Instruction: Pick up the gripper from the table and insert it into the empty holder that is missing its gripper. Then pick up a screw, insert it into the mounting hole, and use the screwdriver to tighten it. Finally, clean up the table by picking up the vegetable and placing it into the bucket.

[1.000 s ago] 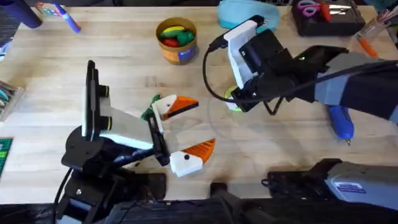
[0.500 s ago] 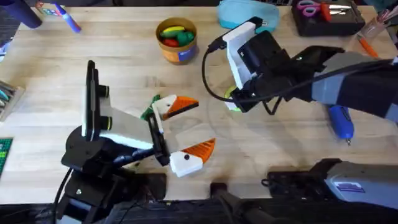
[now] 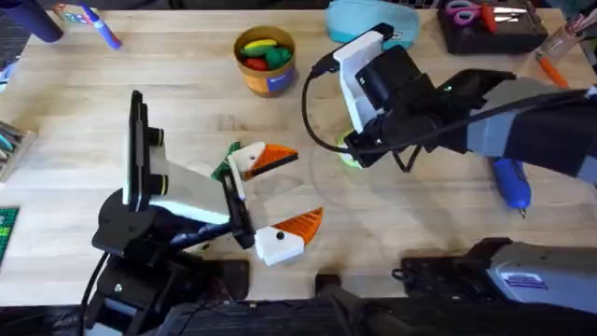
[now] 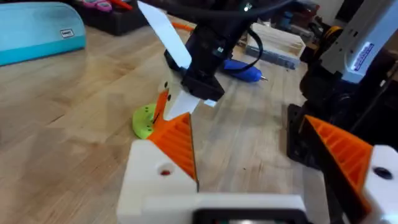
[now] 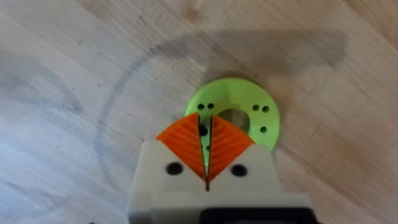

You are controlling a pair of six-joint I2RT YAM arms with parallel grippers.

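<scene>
While the wooden bench [image 3: 187,131] fills most of the overhead frame, the right arm [image 3: 522,126] reaches in from the right edge toward the centre, and the left arm [image 3: 149,215] sits folded at the lower left. The left claw [image 3: 284,191] is spread wide, its two orange pads well apart, holding nothing. The right claw [image 5: 207,146] points down at the bench just right of centre, its orange pads pinched nearly together with only a thin slit between them, the tips over the inner edge of a flat green ring [image 5: 239,109] with small holes. Whether they grip the ring I cannot tell. The yellow bucket [image 3: 266,61] stands at upper centre with vegetables [image 3: 264,51] inside. The blue screwdriver [image 3: 511,182] lies at the right, beside the right arm.
</scene>
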